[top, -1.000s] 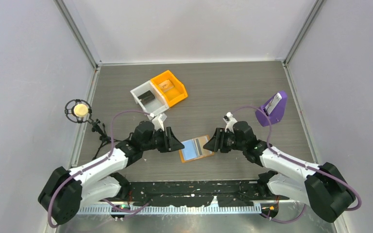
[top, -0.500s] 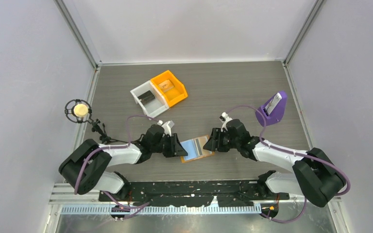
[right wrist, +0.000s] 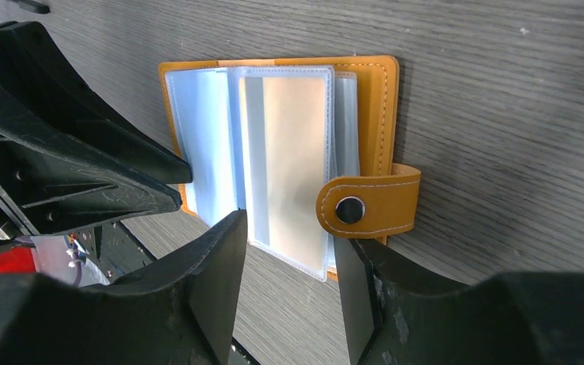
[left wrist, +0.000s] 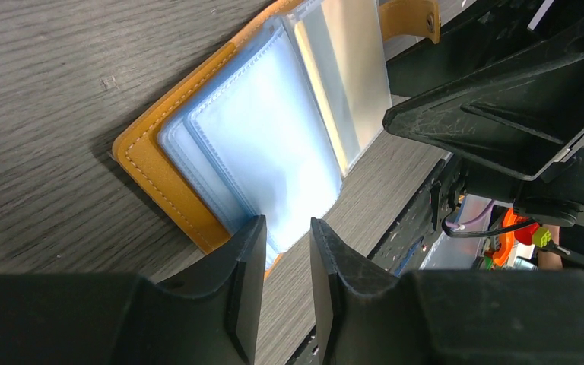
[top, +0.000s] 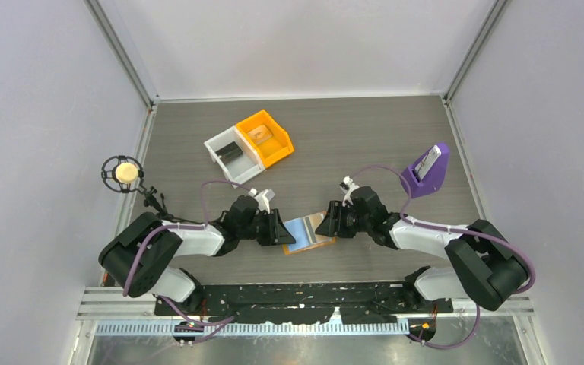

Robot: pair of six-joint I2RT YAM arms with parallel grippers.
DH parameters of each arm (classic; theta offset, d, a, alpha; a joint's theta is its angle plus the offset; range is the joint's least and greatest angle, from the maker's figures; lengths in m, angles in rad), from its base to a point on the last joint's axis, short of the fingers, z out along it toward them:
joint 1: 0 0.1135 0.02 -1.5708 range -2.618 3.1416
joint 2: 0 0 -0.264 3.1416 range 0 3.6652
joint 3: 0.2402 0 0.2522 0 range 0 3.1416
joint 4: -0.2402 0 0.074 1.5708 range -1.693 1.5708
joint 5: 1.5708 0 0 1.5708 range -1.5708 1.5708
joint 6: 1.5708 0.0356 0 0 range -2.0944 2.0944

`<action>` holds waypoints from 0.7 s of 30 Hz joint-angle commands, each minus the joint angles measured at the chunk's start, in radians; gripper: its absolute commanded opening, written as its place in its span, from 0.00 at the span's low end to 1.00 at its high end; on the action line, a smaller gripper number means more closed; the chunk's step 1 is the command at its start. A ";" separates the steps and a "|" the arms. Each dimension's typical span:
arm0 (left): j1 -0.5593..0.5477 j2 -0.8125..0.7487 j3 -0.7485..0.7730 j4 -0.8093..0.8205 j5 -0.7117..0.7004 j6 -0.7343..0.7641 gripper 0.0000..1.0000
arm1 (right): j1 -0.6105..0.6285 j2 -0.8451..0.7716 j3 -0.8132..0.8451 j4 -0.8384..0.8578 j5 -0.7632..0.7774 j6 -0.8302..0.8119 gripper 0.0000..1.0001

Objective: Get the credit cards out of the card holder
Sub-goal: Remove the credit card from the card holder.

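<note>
The grey table [top: 365, 137] is lying mostly bare, with open room across its far middle and right. Walls are closing it in on three sides. The left arm [top: 190, 239] and right arm [top: 426, 236] are reaching low toward each other along the near edge.

An orange bin [top: 265, 137] and a white bin [top: 232, 156] are sitting side by side, touching, toward the far left and well apart from the arms' work. A purple stand [top: 427, 171] is standing near the right edge.

The card holder [top: 308, 232] is lying open and flat on the table between the two grippers, its orange cover framing pale blue sleeves.

The left gripper [left wrist: 285, 224] is hovering at the holder's left edge. Its jaws are part shut with only a narrow gap, and a sleeve corner is showing in that gap.

The right gripper [right wrist: 289, 232] is meeting the holder's opposite edge with jaws parted wider, straddling the near end of a clear sleeve [right wrist: 285, 152] holding a tan card. Whether its fingers are pressing on that sleeve cannot be told.

The closure strap [right wrist: 369, 204] is sticking out past the cover's edge, just beside the right finger.
</note>
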 commanded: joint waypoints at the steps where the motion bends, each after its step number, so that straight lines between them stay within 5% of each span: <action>1: -0.005 0.012 -0.016 0.032 -0.007 0.011 0.30 | 0.006 0.018 0.004 0.005 0.001 -0.004 0.53; 21: -0.004 -0.038 -0.016 0.024 0.005 -0.028 0.28 | 0.007 -0.073 0.014 0.074 -0.123 0.058 0.39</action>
